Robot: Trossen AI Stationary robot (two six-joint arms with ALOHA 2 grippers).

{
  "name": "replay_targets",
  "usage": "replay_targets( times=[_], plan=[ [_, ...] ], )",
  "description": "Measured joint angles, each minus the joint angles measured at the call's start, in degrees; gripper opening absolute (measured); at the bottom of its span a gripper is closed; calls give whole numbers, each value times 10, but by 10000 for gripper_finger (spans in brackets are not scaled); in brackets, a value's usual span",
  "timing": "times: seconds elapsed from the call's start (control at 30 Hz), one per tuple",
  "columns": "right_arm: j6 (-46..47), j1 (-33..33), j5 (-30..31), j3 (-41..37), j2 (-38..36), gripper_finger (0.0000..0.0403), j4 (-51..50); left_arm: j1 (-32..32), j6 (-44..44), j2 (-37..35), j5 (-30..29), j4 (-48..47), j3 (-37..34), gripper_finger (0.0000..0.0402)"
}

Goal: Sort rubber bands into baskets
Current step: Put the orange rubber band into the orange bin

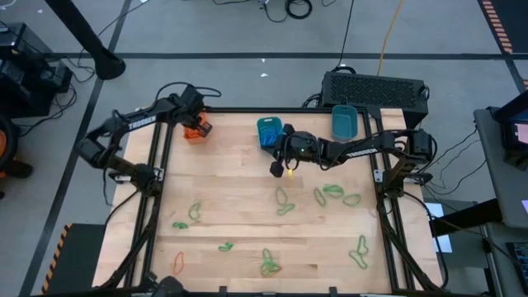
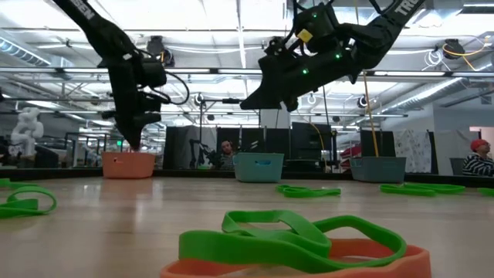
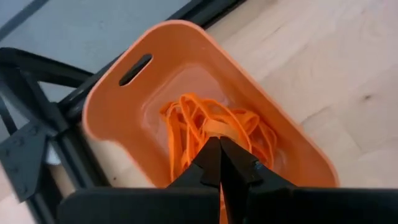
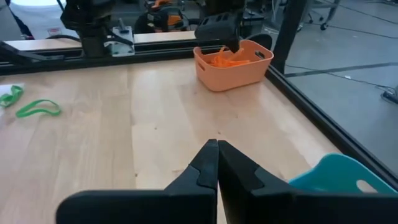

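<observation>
Bright, even ceiling striplights; soft shadows; nearest rubber bands (image 2: 293,243) blur in low view.

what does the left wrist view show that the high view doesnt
The left wrist view shows more of the inside of the orange basket: a tangle of orange rubber bands lies in it, with the shut left gripper right above them.

Only the high view shows the whole table: two teal baskets, green rubber bands scattered over the wood, one orange band near the front edge, and the right gripper near the middle of the table.

Both show the orange basket at the table's far left corner with the left arm over it.
</observation>
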Motion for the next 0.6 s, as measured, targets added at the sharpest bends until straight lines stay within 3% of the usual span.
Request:
replay_targets(
  times=[0.4, 0.6],
  plan=[
    [-15, -13, -2, 0, 0, 0, 0, 13, 18, 29, -1, 8, 0, 2],
    [-16, -14, -2, 0, 0, 0, 0, 12, 34, 29, -2, 4, 0, 52]
  ],
)
